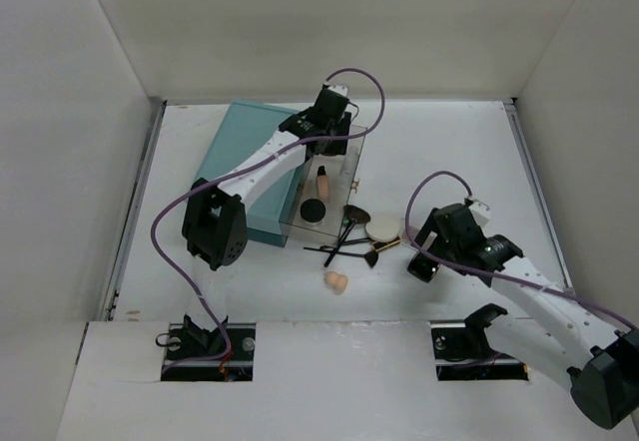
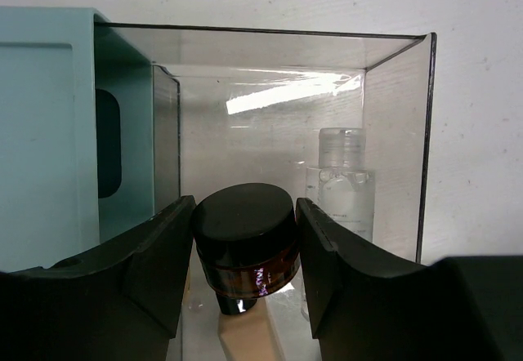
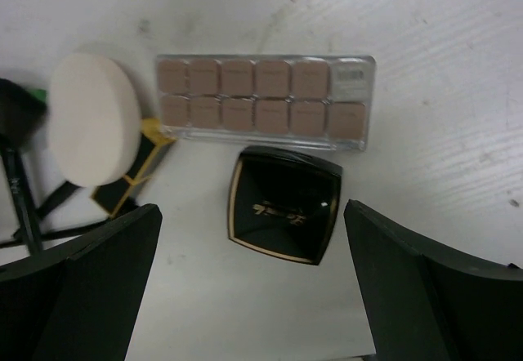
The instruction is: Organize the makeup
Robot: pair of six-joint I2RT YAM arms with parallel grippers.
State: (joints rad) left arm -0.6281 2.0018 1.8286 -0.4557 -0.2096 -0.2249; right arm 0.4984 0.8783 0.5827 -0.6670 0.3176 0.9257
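Left gripper: closed on a small dark jar, one finger against each side; it hangs over the far end of the clear box.
Jar: upright, flat black lid on top, dark brown glass below; no label faces the wrist camera.
Clear box: stands on the table just right of the teal box, touching or nearly so.
Inside the box: a beige bottle lies flat with its long axis running from the near side to the far side; a round black compact sits at the near end; a clear capped bottle lies flat at the right wall, its faint print too small to read.
Right gripper: jaws wide apart, holding nothing, above a square black compact.
Square compact: gold edge and gold lettering on the lid, not legible.
Palette: just beyond the compact, long axis crosswise in the wrist view; two rows of tan pans; the corner label is unreadable.
White puff: left of the palette, resting on black brush handles.
Peach sponge: alone on the table, nearer the arms.
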